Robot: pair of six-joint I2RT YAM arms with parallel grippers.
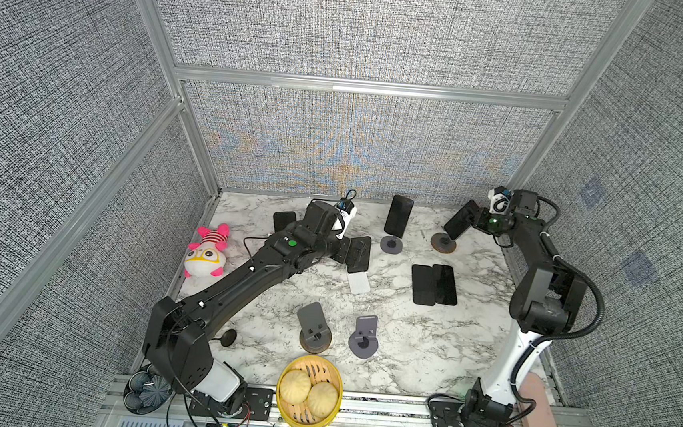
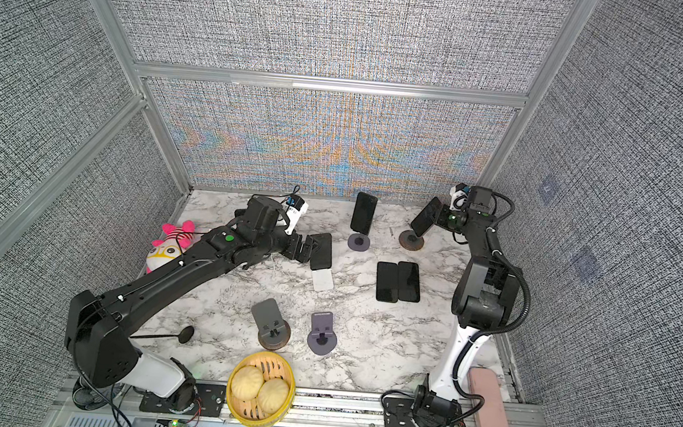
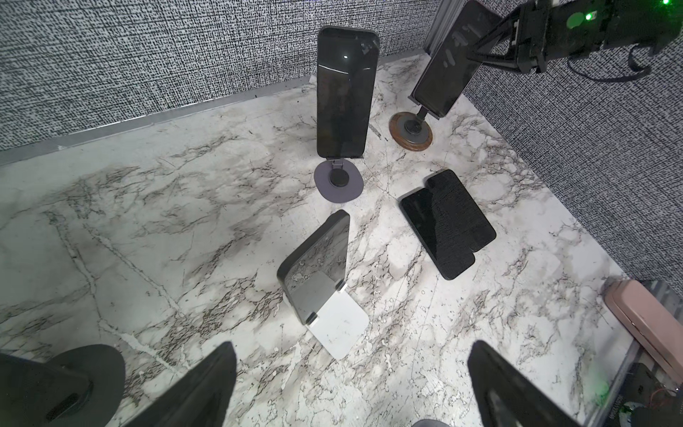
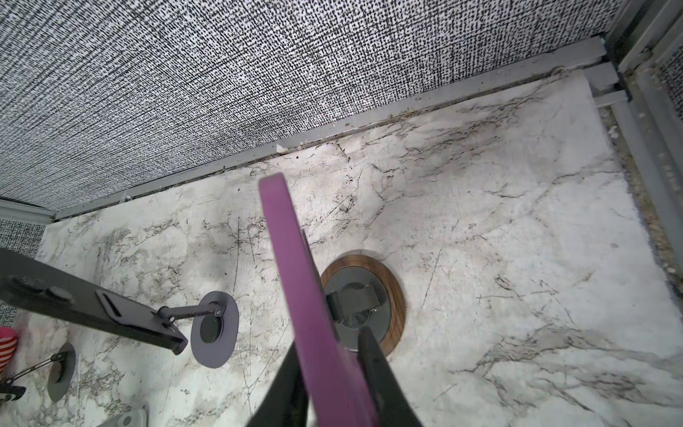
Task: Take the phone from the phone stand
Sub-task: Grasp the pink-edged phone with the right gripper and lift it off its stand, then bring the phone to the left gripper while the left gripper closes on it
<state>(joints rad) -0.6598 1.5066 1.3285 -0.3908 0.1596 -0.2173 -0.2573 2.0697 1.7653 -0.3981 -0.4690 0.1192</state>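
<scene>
Marble-patterned bench [image 4: 517, 222] spreads beneath your right gripper [image 4: 329, 338] and well beyond it. The phone [image 4: 292, 266], in a purple case, stands edge-on between that gripper's fingers, which look pressed against its two broad faces near the upper end. Its lower end sits in the wood-rimmed stand [image 4: 393, 292], whose base lies just past the fingertips.

Treat the phone as a stiff, fairly light slab. The case should give some bite, but the glass face is slick and would likely crack if dropped, so I'd judge a firm squeeze well in from the edge to be the safer hold. The stand looks light, so draw the phone up along its lean to clear the lip, or the base may tip.

Your left gripper [image 3: 353, 347] hangs with its fingers wide apart, a black phone [image 3: 318, 266] on a white stand [image 3: 343, 325] just ahead of it.
</scene>
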